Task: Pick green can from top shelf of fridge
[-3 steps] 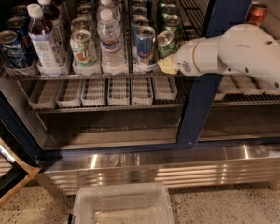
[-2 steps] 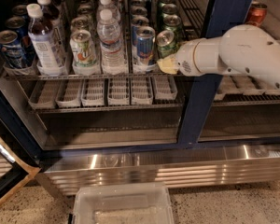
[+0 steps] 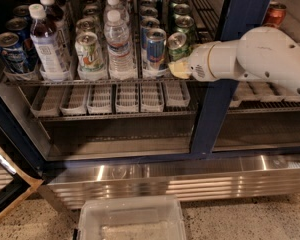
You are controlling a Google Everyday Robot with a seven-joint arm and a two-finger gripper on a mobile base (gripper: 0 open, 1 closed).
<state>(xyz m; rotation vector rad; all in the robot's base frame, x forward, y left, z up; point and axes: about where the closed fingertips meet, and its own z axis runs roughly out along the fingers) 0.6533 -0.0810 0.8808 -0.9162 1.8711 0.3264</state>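
The fridge (image 3: 216,109) has dark blue frames and its left door stands open. On the top shelf (image 3: 20,80) a lane of green cans runs back at the right. The front green can (image 3: 178,41) is tilted, its silver top leaning towards the front. My gripper (image 3: 177,67) reaches in from the right on a white arm. Its pale fingers (image 3: 180,70) are closed around that can's lower half, which they hide. Three more green cans (image 3: 184,24) stand behind it.
Left of the green lane stand a blue-and-silver can (image 3: 155,46), water bottles (image 3: 119,44), a white can with green and red marks (image 3: 89,51) and a blue can (image 3: 9,51). Below is a rack of small clear trays (image 3: 125,97). A clear bin (image 3: 132,221) sits on the floor.
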